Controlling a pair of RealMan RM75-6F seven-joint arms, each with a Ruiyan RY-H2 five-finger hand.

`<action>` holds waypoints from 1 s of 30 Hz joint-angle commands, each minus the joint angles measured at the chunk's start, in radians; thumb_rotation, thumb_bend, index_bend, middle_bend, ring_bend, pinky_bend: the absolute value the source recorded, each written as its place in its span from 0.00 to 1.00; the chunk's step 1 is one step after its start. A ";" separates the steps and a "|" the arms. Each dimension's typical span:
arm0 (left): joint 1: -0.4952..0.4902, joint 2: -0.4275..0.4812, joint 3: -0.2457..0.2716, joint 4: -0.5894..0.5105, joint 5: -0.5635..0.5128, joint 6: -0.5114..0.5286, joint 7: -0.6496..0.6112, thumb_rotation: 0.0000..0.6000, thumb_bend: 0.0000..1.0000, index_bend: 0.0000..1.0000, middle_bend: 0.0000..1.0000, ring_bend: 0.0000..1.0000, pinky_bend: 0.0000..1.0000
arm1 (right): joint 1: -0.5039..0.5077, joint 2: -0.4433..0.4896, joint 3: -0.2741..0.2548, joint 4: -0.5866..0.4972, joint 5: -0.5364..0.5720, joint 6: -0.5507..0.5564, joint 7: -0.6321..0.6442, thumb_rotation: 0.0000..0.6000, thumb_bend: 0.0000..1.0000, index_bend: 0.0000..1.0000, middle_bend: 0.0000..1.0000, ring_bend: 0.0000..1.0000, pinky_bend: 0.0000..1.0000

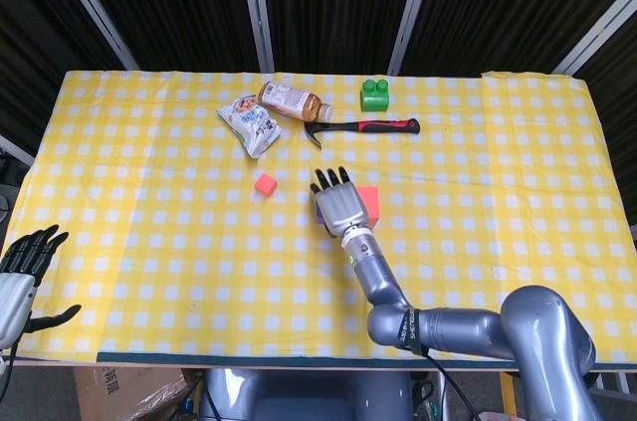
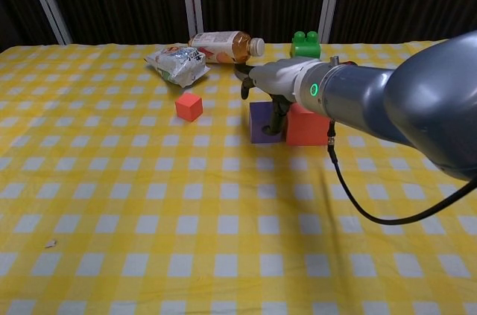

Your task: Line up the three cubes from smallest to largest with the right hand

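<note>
Right hand [image 2: 272, 80] sits mid-frame over the purple cube [image 2: 262, 123], fingers mostly open, reaching out above and past it; firm grip can't be confirmed. Big red cube [image 2: 307, 126] touches it on the right, small red cube [image 2: 188, 106] well left. Left hand [image 1: 22, 267], lower left, fingers spread, empty.

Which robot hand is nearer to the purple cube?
Right. The right robot hand sits directly over the purple cube, while the left robot hand rests far away at the table's near left edge.
</note>
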 commanded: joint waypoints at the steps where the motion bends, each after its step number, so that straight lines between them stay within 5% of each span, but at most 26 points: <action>1: 0.001 0.000 0.000 0.000 0.000 0.001 -0.001 1.00 0.04 0.00 0.00 0.00 0.04 | 0.003 0.006 0.007 -0.024 -0.006 0.017 -0.005 1.00 0.43 0.18 0.00 0.00 0.00; 15: 0.001 0.005 -0.001 -0.006 0.000 0.003 -0.010 1.00 0.04 0.00 0.00 0.00 0.04 | 0.053 0.016 0.091 -0.102 0.014 0.061 -0.023 1.00 0.43 0.18 0.00 0.00 0.00; 30: -0.004 0.018 0.001 -0.006 -0.003 -0.009 -0.056 1.00 0.05 0.00 0.00 0.00 0.04 | 0.152 -0.138 0.151 0.200 0.076 -0.063 0.019 1.00 0.39 0.18 0.00 0.00 0.00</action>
